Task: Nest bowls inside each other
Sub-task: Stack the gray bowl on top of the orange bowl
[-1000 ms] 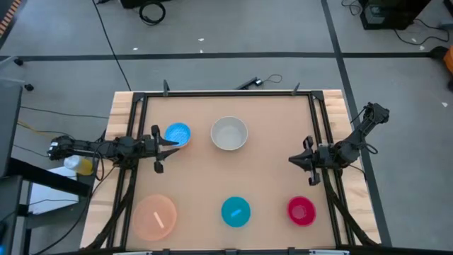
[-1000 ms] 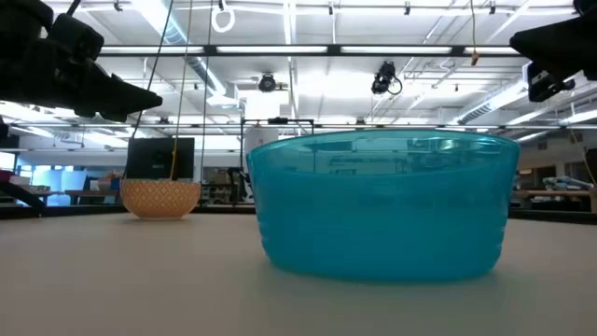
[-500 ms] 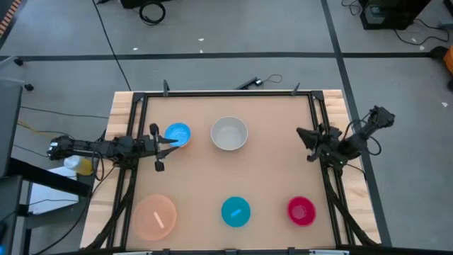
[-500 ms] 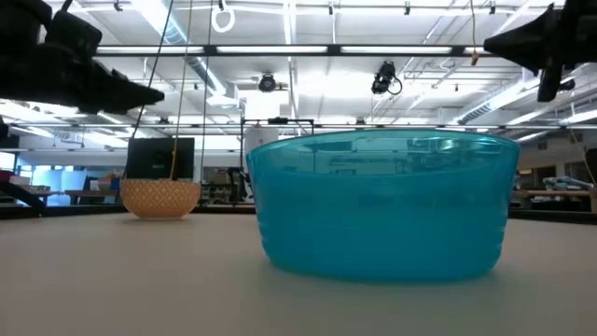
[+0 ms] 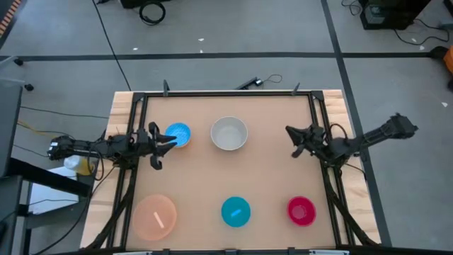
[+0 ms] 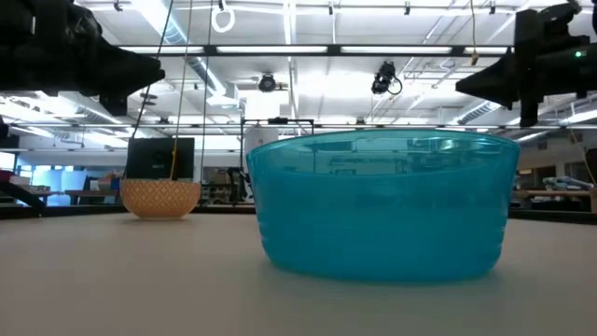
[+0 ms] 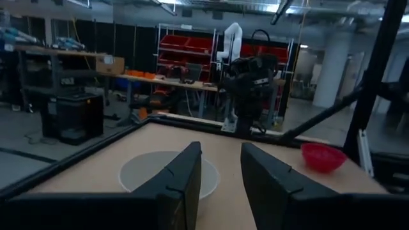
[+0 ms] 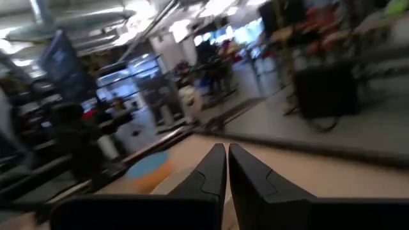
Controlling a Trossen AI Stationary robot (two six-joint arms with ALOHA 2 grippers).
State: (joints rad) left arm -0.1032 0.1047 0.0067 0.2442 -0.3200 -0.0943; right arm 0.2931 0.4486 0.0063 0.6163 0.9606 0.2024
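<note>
None of the nesting is done: all 5 bowls sit apart on my table, each empty as far as I can see from above. The small light blue bowl (image 5: 177, 134) and the white-grey bowl (image 5: 229, 134) stand side by side at the far end. Along the near edge run the large pale peach bowl (image 5: 156, 216), the teal bowl (image 5: 236, 212) and the magenta-red bowl (image 5: 301, 210), well apart from one another.

My left gripper (image 5: 157, 140) hangs just beside the light blue bowl, fingers parted with a clear gap between them and nothing in it. I think it sits well above the rim, though the overhead angle makes height hard to judge. My right gripper (image 5: 294, 141) is out over the right side of the table, between the white-grey bowl and the frame, fingers pressed together and holding nothing.

So 4 placements remain. I'd judge the light blue bowl is my first pick.
</note>
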